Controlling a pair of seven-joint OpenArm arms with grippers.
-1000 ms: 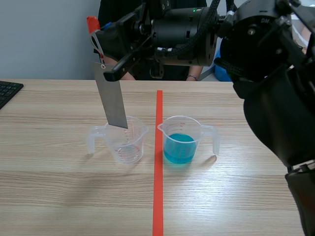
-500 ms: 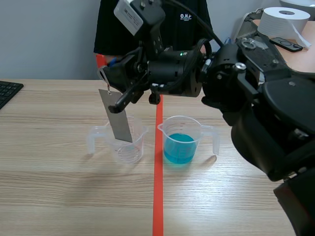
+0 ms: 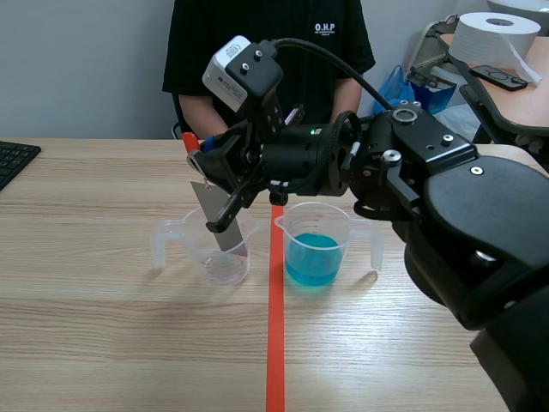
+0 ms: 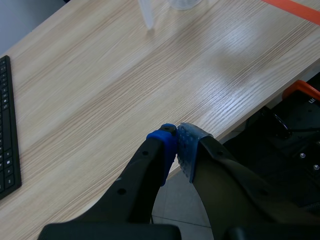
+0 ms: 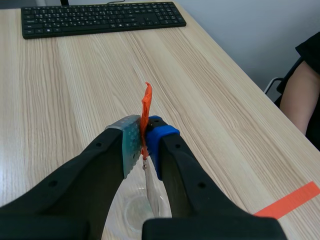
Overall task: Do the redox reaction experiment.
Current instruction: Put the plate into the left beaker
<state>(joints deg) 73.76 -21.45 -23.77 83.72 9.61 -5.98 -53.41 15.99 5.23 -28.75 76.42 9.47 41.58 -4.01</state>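
Note:
A grey metal strip (image 3: 221, 219) hangs from an orange tag (image 3: 190, 140), and its lower end dips tilted into the empty clear beaker (image 3: 214, 253). The right arm reaches past the middle, and my right gripper (image 3: 199, 154) is shut on the tag. In the right wrist view the tag (image 5: 146, 102) sticks up between the pads of the right gripper (image 5: 143, 131), with the strip (image 5: 151, 192) and the beaker (image 5: 131, 210) below. A second beaker (image 3: 316, 245) holds blue liquid. My left gripper (image 4: 176, 135) is shut on nothing above the table's near edge.
An orange-red tape line (image 3: 275, 343) runs between the two beakers. A black keyboard (image 3: 13, 159) lies at the far left edge. A person in a black shirt (image 3: 266, 51) sits across the table. A paper roll (image 3: 489, 34) rests on a side table at the back right.
The right arm has come down and a little right, lowering the metal strip from above the empty beaker until its lower end sits inside it.

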